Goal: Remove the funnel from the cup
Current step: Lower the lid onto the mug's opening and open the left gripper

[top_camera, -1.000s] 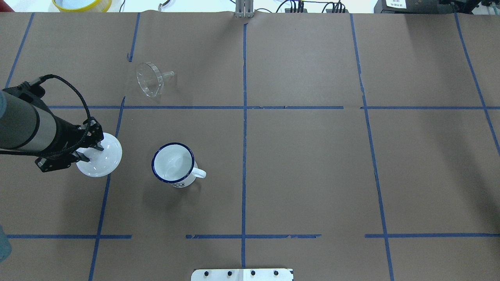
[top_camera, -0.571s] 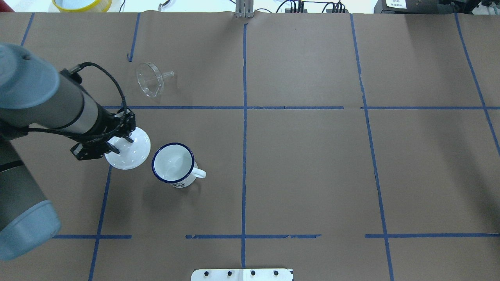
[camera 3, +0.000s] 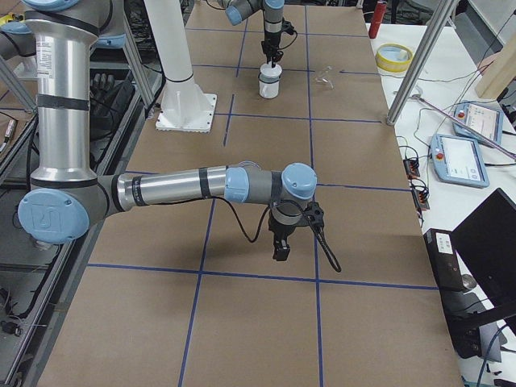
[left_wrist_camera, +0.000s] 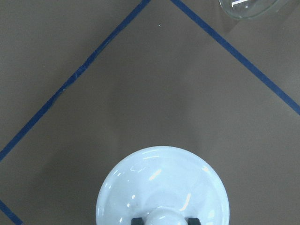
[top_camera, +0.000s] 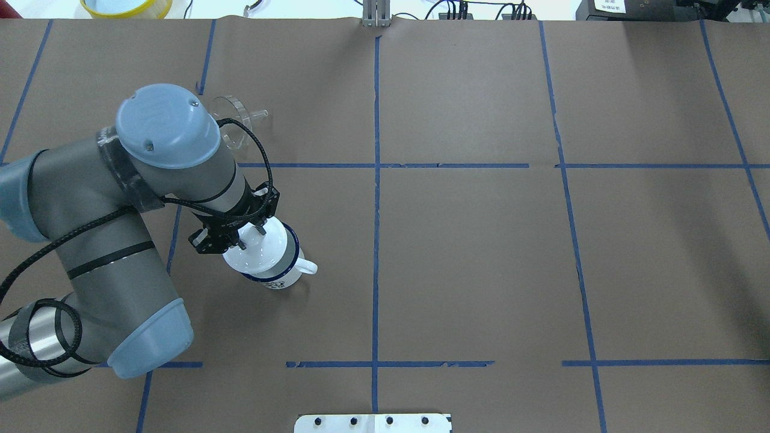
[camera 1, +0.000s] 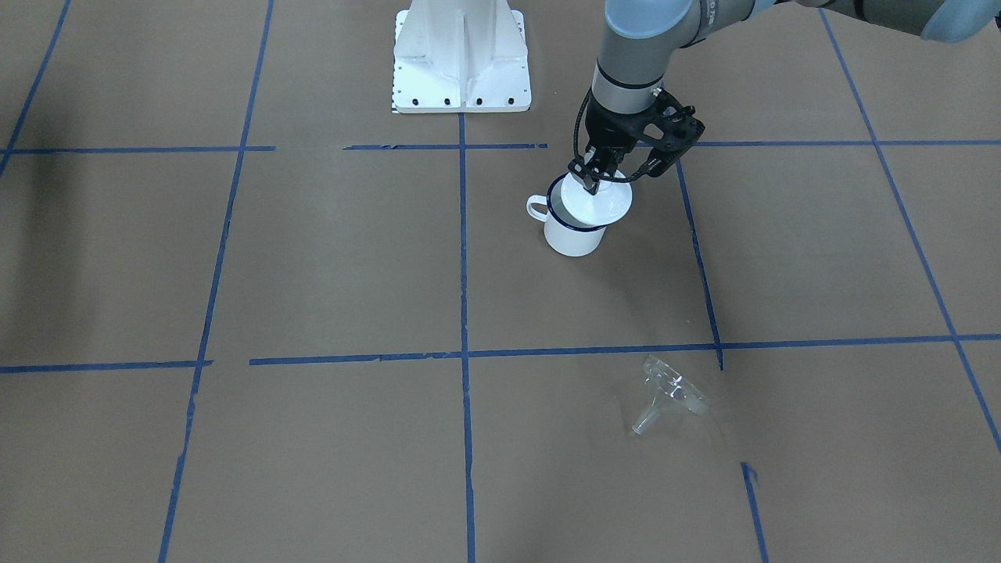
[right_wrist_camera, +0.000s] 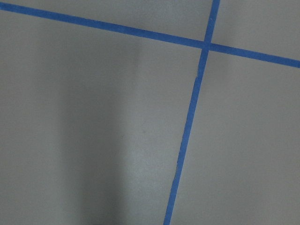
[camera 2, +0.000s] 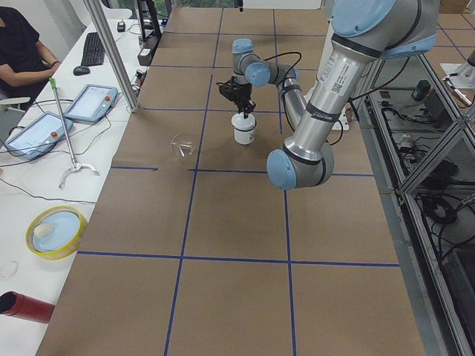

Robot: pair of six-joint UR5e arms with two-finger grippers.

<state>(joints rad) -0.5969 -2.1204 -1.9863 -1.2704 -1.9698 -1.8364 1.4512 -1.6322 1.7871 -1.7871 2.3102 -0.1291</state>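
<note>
The clear funnel (camera 1: pixel 669 391) lies on its side on the brown paper, well apart from the cup; it also shows in the overhead view (top_camera: pixel 236 111) and the left wrist view (left_wrist_camera: pixel 248 7). The cup (camera 1: pixel 575 234) is a white mug with a dark blue rim and stands upright (top_camera: pixel 283 276). My left gripper (camera 1: pixel 592 181) is shut on the knob of a round white lid (top_camera: pixel 258 249) and holds it over the mug's mouth, covering most of it. My right gripper (camera 3: pixel 280 250) hangs low over bare paper, far from both; I cannot tell whether it is open.
The white robot base plate (camera 1: pixel 461 62) stands behind the mug. A yellow-rimmed dish (top_camera: pixel 126 6) sits past the table's far edge. Blue tape lines cross the paper. An operators' bench with tablets (camera 2: pixel 89 104) runs along the far side.
My left arm has swung right with the white lid, from left of the mug to over its mouth. Funnel and mug have not moved.
</note>
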